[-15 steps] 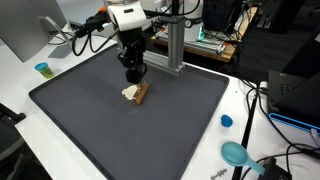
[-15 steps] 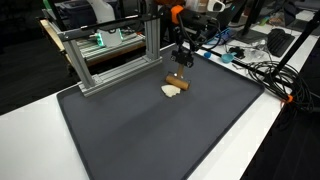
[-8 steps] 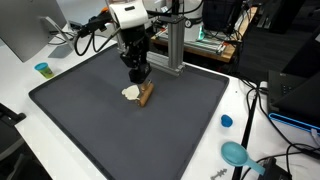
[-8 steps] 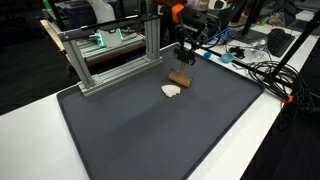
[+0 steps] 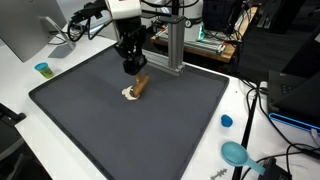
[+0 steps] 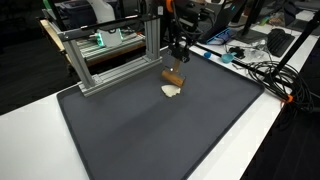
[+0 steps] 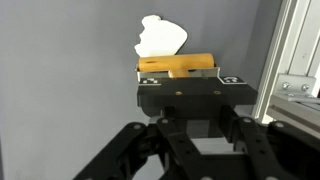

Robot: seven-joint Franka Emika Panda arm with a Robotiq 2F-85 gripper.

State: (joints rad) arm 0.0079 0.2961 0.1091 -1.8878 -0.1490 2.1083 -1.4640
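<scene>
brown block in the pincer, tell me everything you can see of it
The brown block is a short wood-coloured bar with curved sides. The pincer is shut on it, holding it crosswise well above the mat and a pale piece lying on it.

No text, label, brand or number can be read in any view. In the wrist view there are small white marks on the gripper [image 7: 185, 70] by its finger mounts (too blurred to read), and nothing legible shows in either exterior view.
</scene>
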